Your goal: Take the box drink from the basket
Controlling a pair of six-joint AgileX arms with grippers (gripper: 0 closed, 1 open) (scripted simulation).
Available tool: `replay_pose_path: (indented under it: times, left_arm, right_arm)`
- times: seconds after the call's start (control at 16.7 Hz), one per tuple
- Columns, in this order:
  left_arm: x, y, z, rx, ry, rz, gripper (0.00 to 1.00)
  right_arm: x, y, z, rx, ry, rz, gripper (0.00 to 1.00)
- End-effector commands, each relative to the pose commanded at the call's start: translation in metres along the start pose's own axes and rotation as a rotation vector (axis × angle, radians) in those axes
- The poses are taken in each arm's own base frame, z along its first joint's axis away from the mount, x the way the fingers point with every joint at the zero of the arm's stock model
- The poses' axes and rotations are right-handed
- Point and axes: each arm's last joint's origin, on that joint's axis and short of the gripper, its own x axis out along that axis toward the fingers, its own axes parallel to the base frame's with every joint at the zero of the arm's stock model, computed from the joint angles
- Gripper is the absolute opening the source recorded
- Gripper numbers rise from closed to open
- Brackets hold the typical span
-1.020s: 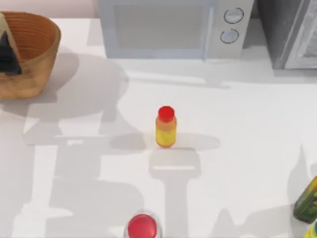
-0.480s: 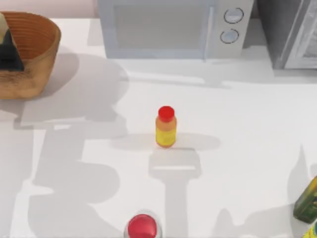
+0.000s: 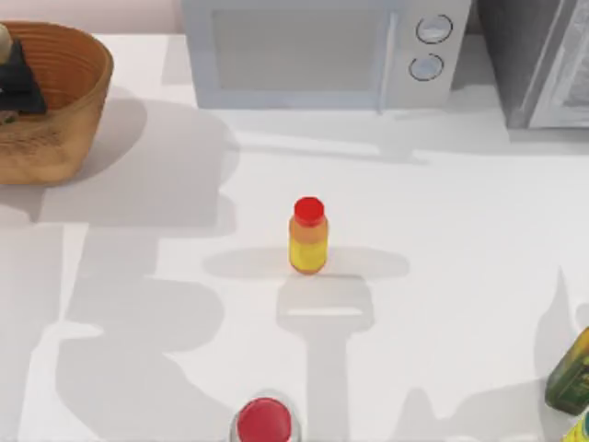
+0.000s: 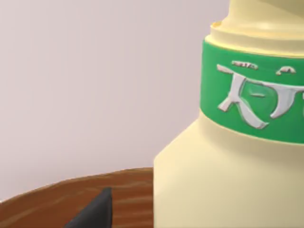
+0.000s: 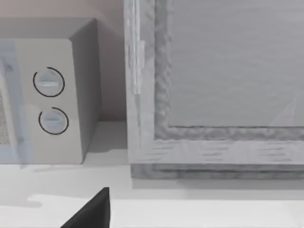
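1. The basket [image 3: 57, 101] sits at the counter's [image 3: 442, 212] far left corner; the left tool [image 3: 17, 87] is a dark shape down in its mouth.
2. The box drink [image 4: 228, 156] stands right in front of the left wrist camera — cream body, green band — above the basket rim.
3. Whether the left tool has closed on it I cannot tell.
4. Judged step: the grasp or early lift. Next calls for a straight rise clear of the rim.
5. The right arm is parked near the microwave [image 5: 47, 99] — its tool's opening I cannot tell.
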Motion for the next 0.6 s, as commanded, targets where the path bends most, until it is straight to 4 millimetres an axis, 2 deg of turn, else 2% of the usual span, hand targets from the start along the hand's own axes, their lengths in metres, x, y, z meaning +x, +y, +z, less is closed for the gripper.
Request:
replay_pose_path:
  times: [0.3, 0.6]
  left_arm:
    - [0.026, 0.0, -0.001, 0.0, -0.001, 0.0, 1.0]
    - [0.028, 0.0, -0.001, 0.0, -0.001, 0.0, 1.0]
  right_arm:
    - [0.0, 0.0, 0.0, 0.0, 0.0, 0.0, 1.0]
    - [0.0, 0.0, 0.0, 0.0, 0.0, 0.0, 1.0]
